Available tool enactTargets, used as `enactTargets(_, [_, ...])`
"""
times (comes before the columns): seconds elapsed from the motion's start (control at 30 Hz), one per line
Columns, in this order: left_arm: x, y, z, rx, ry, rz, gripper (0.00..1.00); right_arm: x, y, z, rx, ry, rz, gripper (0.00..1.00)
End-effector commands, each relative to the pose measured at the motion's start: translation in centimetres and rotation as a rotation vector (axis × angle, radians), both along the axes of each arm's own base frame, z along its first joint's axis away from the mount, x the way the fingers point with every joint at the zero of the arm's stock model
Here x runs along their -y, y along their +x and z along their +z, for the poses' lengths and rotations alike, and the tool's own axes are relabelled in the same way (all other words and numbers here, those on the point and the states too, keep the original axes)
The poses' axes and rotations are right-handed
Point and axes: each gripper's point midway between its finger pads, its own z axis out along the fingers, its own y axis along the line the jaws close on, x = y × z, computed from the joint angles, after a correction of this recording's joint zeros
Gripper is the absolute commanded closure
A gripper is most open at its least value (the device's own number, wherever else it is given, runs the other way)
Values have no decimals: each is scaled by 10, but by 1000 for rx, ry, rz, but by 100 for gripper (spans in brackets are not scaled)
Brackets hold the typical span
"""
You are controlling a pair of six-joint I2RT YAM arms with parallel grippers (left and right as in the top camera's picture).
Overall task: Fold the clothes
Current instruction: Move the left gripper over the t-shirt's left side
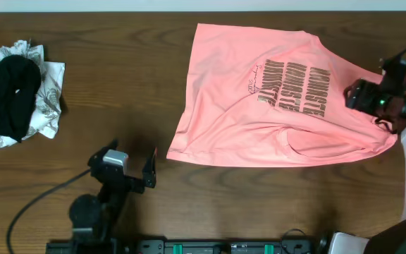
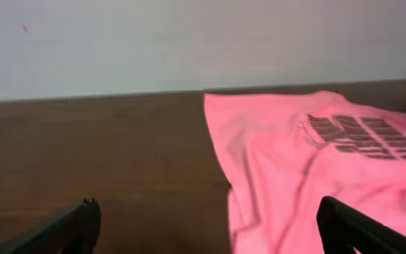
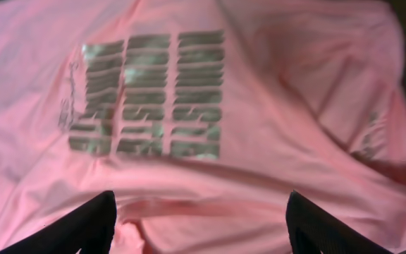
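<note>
The right pincer [image 3: 201, 201] stood wide, its two dark fingers [image 3: 94, 226] well apart with nothing clamped between them. It hung over the salmon-pink T-shirt [image 1: 273, 99]; whether the fingertips touched the cloth could not be told. Rumpled pink fabric filled the gap between the fingers. Just ahead of them, a little toward the left-hand finger, lay the rows of dark block lettering [image 3: 150, 92] on the chest. Seen from overhead, this pincer sat at one edge of the shirt, beside the printed part. From there the shirt spread away across the brown table [image 1: 118, 70], lying loosely flat with creases and one fold near its lower hem.

The left pincer [image 2: 206, 208] was also spread wide and held nothing. Bare table and part of the shirt showed between its fingers [image 2: 69, 229]. The nearest edge of the shirt lay ahead of it and toward its right finger, near but apart from it. Well away on its other side, far from the shirt, sat a heap of black and white patterned cloth [image 1: 13, 92]. A dark cable [image 1: 27, 204] trailed over the table behind this pincer.
</note>
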Motion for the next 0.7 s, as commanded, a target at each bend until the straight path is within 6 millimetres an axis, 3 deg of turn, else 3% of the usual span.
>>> enactTargets(0.0, [3, 0, 37, -35, -30, -16, 2, -14, 1, 3, 3, 4, 53, 25])
enactTargets(0.2, [22, 32, 53, -310, -61, -124, 2, -37, 4, 2, 0, -8, 117, 25])
enactTargets(0.37, [49, 77, 56, -598, -65, -217, 2, -42, 4, 1, -8, -23, 129, 18])
enactTargets(0.43, [57, 99, 57, -623, -62, -236, 2, -42, 3, 0, -14, -21, 128, 17])
enactTargets(0.5, [66, 124, 47, -651, -68, -254, 2, -42, 0, -2, -27, -17, 127, 16])
enactTargets(0.67, [82, 161, 13, -669, -84, -309, 2, -43, -3, -4, -41, -14, 127, 16])
